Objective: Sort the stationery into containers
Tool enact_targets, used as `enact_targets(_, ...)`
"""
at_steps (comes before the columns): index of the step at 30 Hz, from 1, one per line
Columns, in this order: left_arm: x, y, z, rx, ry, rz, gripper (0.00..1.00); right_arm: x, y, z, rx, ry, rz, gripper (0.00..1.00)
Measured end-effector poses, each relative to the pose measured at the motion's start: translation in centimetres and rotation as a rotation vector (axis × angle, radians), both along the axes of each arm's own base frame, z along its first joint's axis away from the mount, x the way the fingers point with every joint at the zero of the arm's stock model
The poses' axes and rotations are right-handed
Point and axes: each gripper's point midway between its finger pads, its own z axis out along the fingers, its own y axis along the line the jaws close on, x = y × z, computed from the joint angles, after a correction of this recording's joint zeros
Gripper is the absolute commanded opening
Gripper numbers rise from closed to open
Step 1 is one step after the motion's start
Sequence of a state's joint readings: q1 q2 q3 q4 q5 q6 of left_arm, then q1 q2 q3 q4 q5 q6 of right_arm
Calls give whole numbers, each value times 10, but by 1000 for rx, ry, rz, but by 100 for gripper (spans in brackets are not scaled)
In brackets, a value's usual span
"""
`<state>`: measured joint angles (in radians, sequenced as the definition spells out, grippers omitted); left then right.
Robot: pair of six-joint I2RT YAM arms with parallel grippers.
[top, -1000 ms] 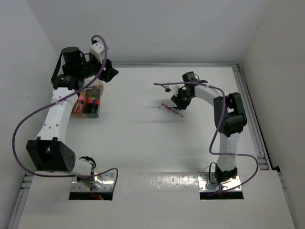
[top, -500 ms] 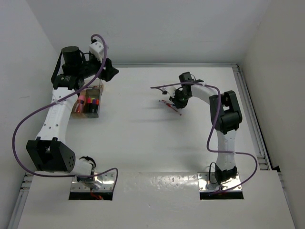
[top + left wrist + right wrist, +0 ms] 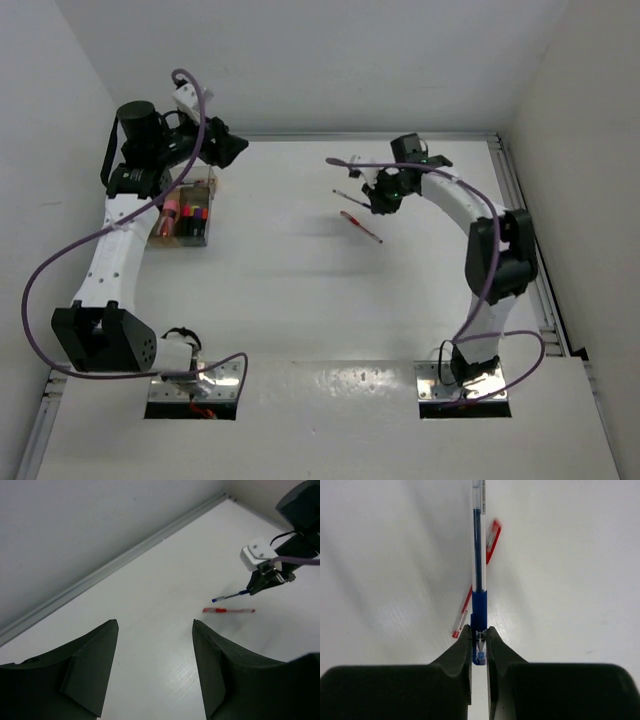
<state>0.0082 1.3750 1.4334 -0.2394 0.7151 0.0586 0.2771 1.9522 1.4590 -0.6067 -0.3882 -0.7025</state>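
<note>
My right gripper [image 3: 479, 632] is shut on the capped end of a thin blue pen [image 3: 478, 555], which sticks straight out ahead of the fingers and hangs above the table. In the top view that gripper [image 3: 383, 197] is at the back centre-right, with the blue pen [image 3: 350, 196] pointing left. A red pen [image 3: 360, 226] lies flat on the table just below it, also seen as the red pen [image 3: 493, 539]. The organiser box [image 3: 209, 222] at the left holds highlighters [image 3: 172, 212]. My left gripper [image 3: 155, 622] is open and empty, hovering by the box's far end [image 3: 228, 150].
The table's back rail [image 3: 115, 565] runs along the wall behind both grippers. A raised rail [image 3: 520, 220] lines the right edge. Purple cables loop off both arms, one arching over the right wrist [image 3: 345, 160].
The right gripper has closed on the blue pen and carried it up and toward the back, leaving the red pen on the table. The left arm's wrist shifted slightly left.
</note>
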Motion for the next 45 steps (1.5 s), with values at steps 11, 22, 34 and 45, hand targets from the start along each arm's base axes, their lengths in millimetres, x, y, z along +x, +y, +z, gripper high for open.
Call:
enact_targets(11, -57, -35, 16, -437, 75, -108, 67, -29, 70, 204, 599, -182, -184, 0)
enact_targets(22, -70, -95, 44, -681, 168, -319, 66, -44, 144, 279, 1106, 103, -311, 0)
enact_targets(34, -64, -120, 52, -675, 165, -381, 58, -73, 182, 295, 1192, 244, -248, 0)
enact_targets(45, -51, -124, 64, -521, 111, -389, 40, -78, 183, 284, 1147, 233, -212, 0)
